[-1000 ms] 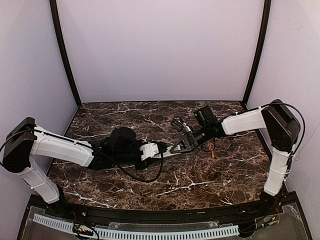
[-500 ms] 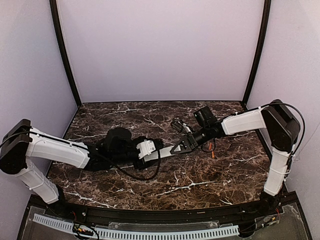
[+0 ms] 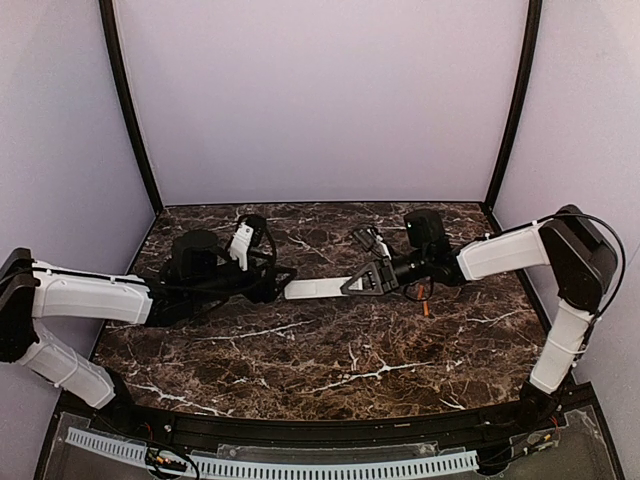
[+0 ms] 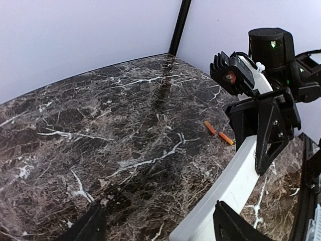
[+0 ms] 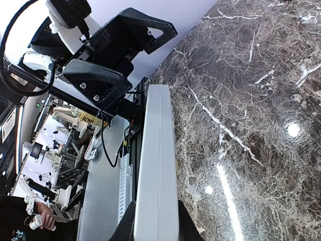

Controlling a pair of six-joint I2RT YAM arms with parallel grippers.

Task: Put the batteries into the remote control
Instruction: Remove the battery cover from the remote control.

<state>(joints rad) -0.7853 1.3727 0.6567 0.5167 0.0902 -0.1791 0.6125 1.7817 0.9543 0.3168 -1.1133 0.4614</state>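
Status: loading not started, as far as I can judge.

- left hand (image 4: 159, 221): released, fingers spread wide, nothing in it. It sits well above the counter (image 4: 100, 125), with the free end of the remote control (image 4: 235, 173) just beside its one finger. Can't tell if they touch.
- remote control: one white bar, lying across mid-counter between the two arms. Only plain white casing with a seam shows in the right wrist view. No open slot is visible from any camera, and no orange in or on it. Can't tell whether the free end rests on the counter or hangs above it.
- right hand (image 3: 352, 285): clenched on the far end of the remote control, black fingers on either side of the bar.
- batteries (image 4: 209, 127): two, orange, both loose on the counter beyond the remote control, near the right arm. The second (image 4: 225, 138) lies close by the first, roughly end to end with a small gap. In the top view they read as one thin orange streak.

Count: 1 remote control, 2 batteries, 0 loaded.

Left to do: expose the slot, pick up each battery, seat both.
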